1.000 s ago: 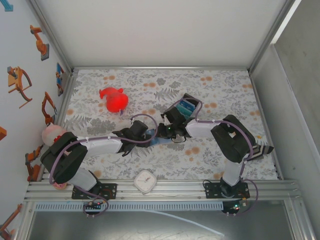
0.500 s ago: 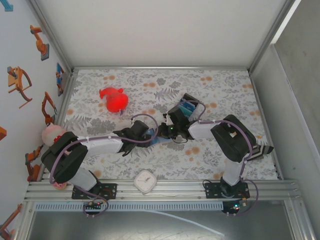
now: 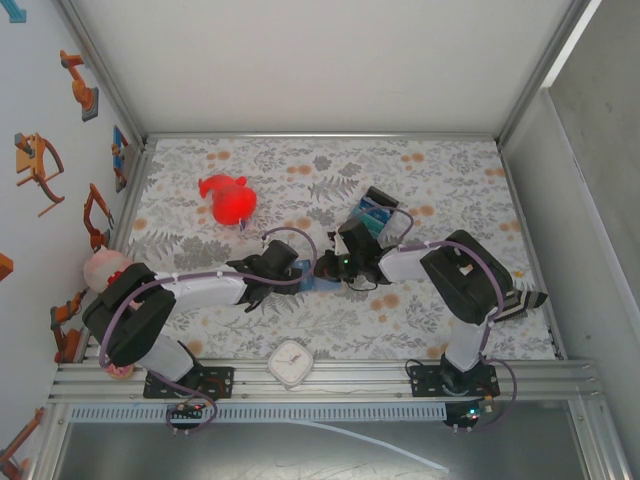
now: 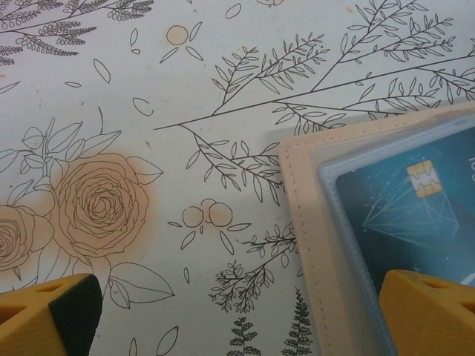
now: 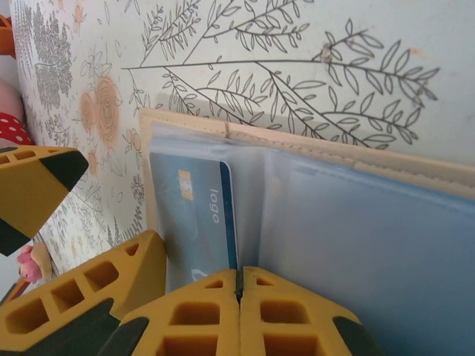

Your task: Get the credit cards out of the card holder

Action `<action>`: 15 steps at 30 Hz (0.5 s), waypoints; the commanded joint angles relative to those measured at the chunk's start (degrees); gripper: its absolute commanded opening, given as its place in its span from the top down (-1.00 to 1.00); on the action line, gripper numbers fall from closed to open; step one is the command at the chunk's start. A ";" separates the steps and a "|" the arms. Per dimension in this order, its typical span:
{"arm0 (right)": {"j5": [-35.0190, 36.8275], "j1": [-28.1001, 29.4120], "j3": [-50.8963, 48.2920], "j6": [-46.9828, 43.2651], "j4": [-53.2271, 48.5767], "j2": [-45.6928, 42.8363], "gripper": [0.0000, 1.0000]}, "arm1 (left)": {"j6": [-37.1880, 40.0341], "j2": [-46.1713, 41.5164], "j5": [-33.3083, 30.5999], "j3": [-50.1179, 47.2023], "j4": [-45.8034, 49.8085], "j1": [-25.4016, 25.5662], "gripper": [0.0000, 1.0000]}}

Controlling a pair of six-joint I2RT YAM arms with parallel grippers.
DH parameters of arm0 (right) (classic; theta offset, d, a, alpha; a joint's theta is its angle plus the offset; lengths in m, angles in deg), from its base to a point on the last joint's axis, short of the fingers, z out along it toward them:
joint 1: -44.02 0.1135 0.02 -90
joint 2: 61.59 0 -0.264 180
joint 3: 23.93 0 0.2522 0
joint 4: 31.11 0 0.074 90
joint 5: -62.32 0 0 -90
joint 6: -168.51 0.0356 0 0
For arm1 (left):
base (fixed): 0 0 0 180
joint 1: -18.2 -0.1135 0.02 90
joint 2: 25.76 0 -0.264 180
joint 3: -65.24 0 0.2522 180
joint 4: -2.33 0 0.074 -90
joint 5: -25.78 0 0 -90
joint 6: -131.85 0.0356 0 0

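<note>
Pressing right gripper [image 5: 239, 276] together at the edge of the stiff, slick credit card [image 5: 194, 215] — holding left gripper [image 4: 241, 311] spread across card holder [image 4: 300, 222] rim.

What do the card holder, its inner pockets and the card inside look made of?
Card holder: tan leather or imitation, matte, with stitching along the edge. Pockets: probably clear plastic film, slightly glossy, since the card shows through. Card: likely plastic, smooth teal print, gold metallic chip.
</note>
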 commanded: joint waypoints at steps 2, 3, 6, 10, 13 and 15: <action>-0.48 0.16 -1.97 0.41 2.14 -1.69 1.00 | -0.38 0.47 0.08 0.76 2.72 0.54 -0.94; -0.01 0.06 -2.37 0.51 2.35 -1.98 1.00 | -0.42 0.65 0.01 0.82 2.79 0.54 -0.94; 0.88 -0.21 -3.23 0.76 3.02 -2.87 1.00 | -0.50 0.95 -0.14 0.79 2.93 0.49 -0.94; 1.42 -0.69 -3.85 1.22 4.03 -3.64 1.00 | -0.46 1.28 -0.67 0.92 3.42 0.49 -0.94; 1.78 -0.92 -4.07 1.39 4.03 -4.00 1.00 | -0.48 1.21 -0.83 0.89 3.69 0.45 -0.94; 1.70 -1.09 -4.16 1.40 4.15 -4.11 1.00 | -0.44 1.22 -0.85 0.89 3.64 0.46 -0.94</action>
